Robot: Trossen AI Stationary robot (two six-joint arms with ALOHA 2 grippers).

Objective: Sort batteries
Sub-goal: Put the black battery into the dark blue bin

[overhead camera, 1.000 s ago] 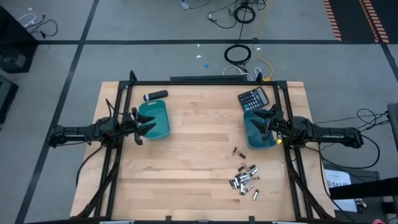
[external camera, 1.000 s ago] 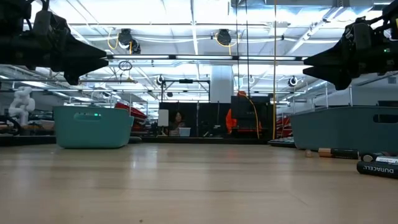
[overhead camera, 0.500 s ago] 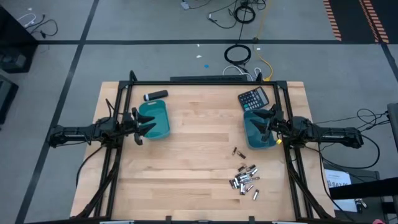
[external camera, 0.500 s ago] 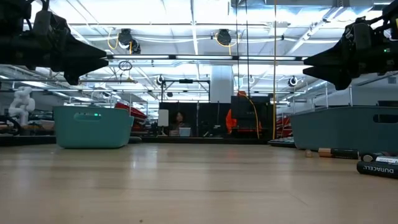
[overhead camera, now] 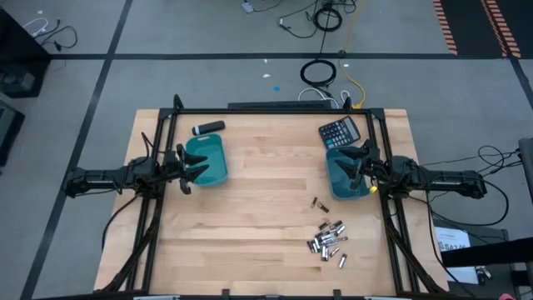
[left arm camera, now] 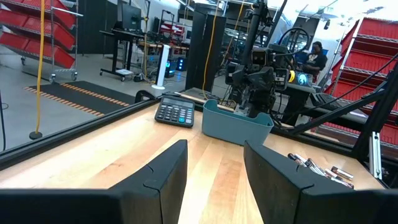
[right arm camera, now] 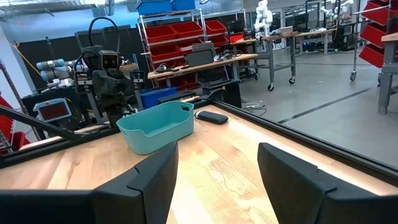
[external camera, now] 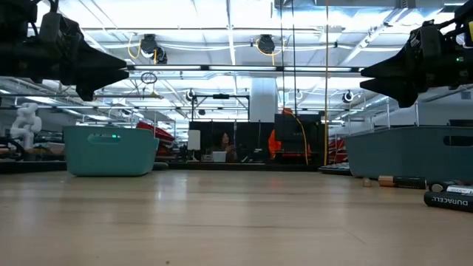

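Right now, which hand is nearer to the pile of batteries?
The right hand. It hovers over the right teal bin, just beyond the batteries. The left hand is across the table, at the left teal bin.

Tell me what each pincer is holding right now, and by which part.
Nothing is held. The left pincer and the right pincer both stand open and empty over their teal bins; the batteries lie loose on the table.
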